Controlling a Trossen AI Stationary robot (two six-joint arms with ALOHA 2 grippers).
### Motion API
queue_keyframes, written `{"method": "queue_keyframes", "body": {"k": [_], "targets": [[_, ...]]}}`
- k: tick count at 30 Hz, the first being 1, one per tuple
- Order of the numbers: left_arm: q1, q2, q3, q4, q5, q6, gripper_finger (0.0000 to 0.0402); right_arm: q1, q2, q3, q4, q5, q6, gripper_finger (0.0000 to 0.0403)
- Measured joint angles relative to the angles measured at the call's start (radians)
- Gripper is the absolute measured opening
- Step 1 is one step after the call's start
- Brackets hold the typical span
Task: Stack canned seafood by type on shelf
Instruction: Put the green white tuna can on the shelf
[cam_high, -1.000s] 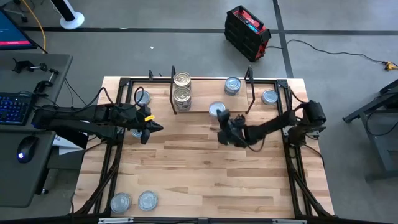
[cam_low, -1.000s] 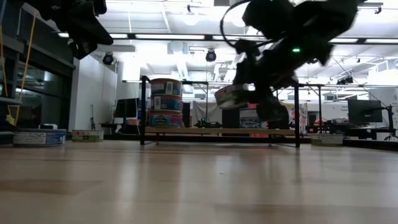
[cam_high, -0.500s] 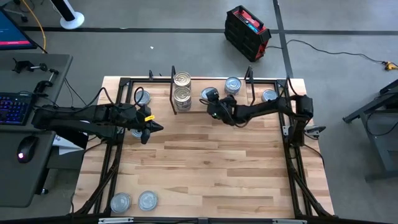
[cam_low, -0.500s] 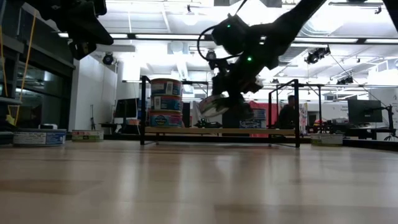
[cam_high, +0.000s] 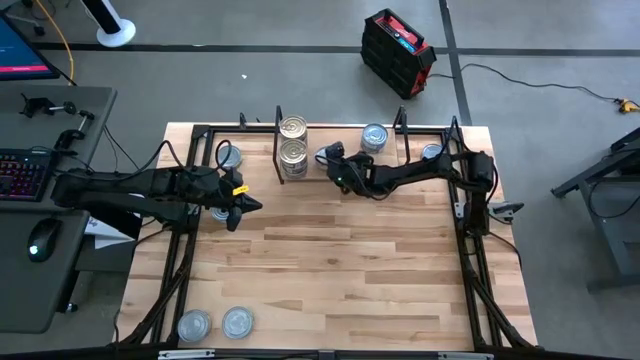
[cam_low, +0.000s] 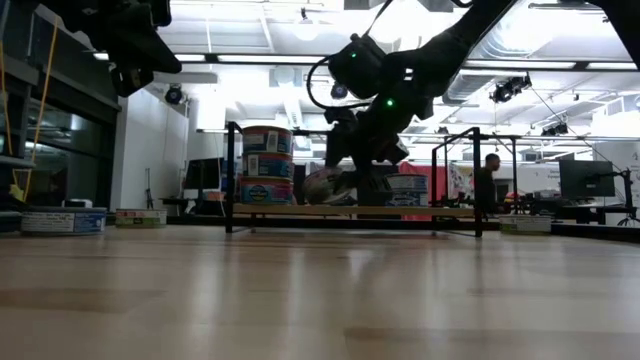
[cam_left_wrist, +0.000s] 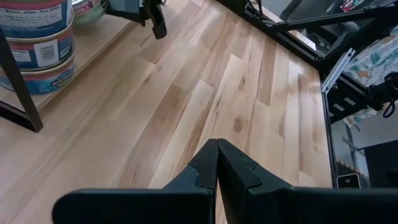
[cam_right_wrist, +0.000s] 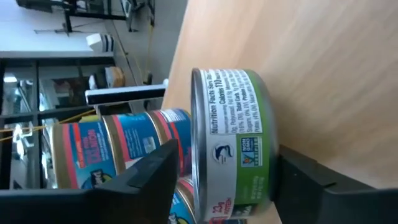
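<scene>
On the shelf (cam_high: 320, 135) (cam_low: 420, 211) at the table's far edge, gold-lidded tins stand stacked (cam_high: 292, 152) (cam_low: 266, 165) near its left upright. Just to their right a green-labelled tin (cam_high: 325, 155) (cam_right_wrist: 233, 143) sits on the board. My right gripper (cam_high: 337, 166) reaches it from the right, open, one finger on each side of the tin. My left gripper (cam_high: 245, 205) (cam_left_wrist: 217, 155) hangs shut above the table's left part, holding nothing. My right gripper has the green-labelled tin between its fingers, one at the lid side (cam_right_wrist: 149, 174) and one at the bottom side (cam_right_wrist: 311, 180). A gap shows at the lid side. Whether the other finger touches the tin, I cannot tell. The tin rests on the shelf board.
A silver-blue tin (cam_high: 374, 137) stands further right on the shelf. Others lie at the far right (cam_high: 432, 153), the far left (cam_high: 229, 156) and the near left corner (cam_high: 194, 325) (cam_high: 237, 322). Black frame bars run along the table's sides. Bare wood fills the middle.
My right gripper has swung toward the table's left and far edge, carrying the green-labelled tin from in front of the shelf's middle to a spot beside the stack. The tin has come down from above the board onto it.
</scene>
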Motion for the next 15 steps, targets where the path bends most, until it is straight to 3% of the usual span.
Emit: {"method": "queue_keyframes", "body": {"k": [6,13,15], "targets": [[0.0,0.0,0.0,-0.002,0.0,-0.001,0.0001,0.003,-0.002,0.0,-0.03,-0.032,0.002,0.0218],[0.0,0.0,0.0,-0.009,-0.003,0.0,0.0001,-0.015,-0.034,-0.001,-0.034,0.083,0.003,0.0219],[0.0,0.0,0.0,-0.01,-0.01,0.0,0.0001,-0.031,-0.035,-0.001,-0.009,0.074,0.001,0.0219]]}}
